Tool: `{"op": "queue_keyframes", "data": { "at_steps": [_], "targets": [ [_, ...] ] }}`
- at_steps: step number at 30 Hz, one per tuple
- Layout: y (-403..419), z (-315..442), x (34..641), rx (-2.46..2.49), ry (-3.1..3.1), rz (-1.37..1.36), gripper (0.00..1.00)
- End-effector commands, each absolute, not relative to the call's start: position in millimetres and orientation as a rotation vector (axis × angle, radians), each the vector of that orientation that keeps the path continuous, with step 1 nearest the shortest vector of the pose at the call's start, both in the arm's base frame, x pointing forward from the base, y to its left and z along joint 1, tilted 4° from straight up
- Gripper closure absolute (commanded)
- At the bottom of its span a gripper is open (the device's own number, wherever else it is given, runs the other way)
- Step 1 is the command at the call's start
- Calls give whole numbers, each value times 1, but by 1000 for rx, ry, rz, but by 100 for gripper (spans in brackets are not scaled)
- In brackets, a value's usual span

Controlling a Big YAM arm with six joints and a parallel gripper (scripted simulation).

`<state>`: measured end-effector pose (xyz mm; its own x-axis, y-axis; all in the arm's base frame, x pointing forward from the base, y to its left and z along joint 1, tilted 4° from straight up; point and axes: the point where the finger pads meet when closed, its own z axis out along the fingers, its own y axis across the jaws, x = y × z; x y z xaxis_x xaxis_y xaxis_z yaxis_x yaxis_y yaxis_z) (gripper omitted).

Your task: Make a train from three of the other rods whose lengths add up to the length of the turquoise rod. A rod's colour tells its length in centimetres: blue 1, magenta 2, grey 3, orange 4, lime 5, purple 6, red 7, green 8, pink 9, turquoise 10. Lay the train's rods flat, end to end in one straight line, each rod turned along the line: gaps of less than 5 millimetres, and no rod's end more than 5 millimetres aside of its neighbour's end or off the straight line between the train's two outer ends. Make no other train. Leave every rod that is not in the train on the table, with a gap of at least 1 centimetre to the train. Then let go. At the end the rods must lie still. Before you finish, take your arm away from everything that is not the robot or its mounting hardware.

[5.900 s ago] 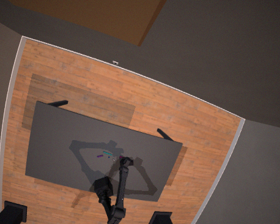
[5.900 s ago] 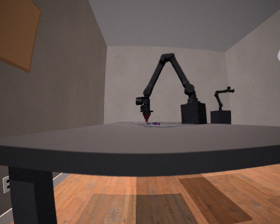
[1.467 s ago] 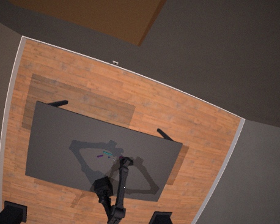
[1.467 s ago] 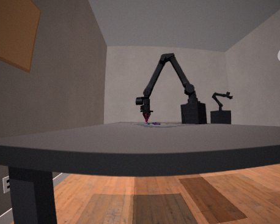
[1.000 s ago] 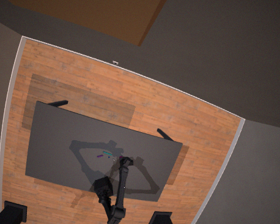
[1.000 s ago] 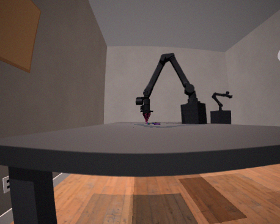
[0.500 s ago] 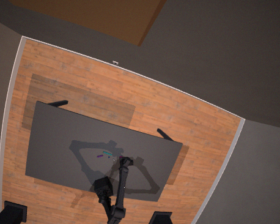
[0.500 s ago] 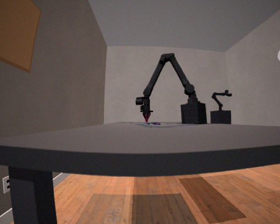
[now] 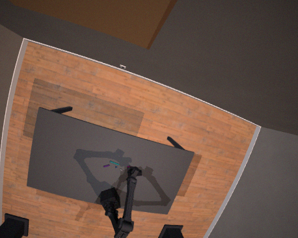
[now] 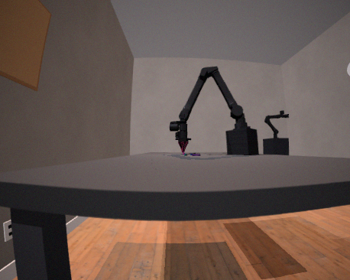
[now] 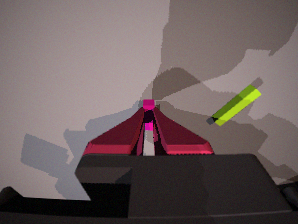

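My gripper is shut on a small magenta rod, whose end shows between the fingertips in the wrist view. It hangs just above the dark table. A lime rod lies flat on the table to the right of the fingers. In the top view the gripper is at the table's middle, with the turquoise rod, a purple rod, a tiny blue rod and a grey rod lying to its left. In the exterior view the gripper is low over the rods.
The arm's base stands at the table's near edge in the top view. A second small arm on a block stands behind the table in the exterior view.
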<state>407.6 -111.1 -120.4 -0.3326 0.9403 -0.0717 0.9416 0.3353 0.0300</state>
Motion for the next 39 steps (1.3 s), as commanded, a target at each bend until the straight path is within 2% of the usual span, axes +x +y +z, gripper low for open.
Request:
{"op": "queue_keyframes", "data": {
  "at_steps": [1, 39],
  "targets": [
    [-111, -124, 424, 1731, 2502, -15, 95],
    [-113, -136, 422, 1737, 2507, -20, 95]
  ]
}}
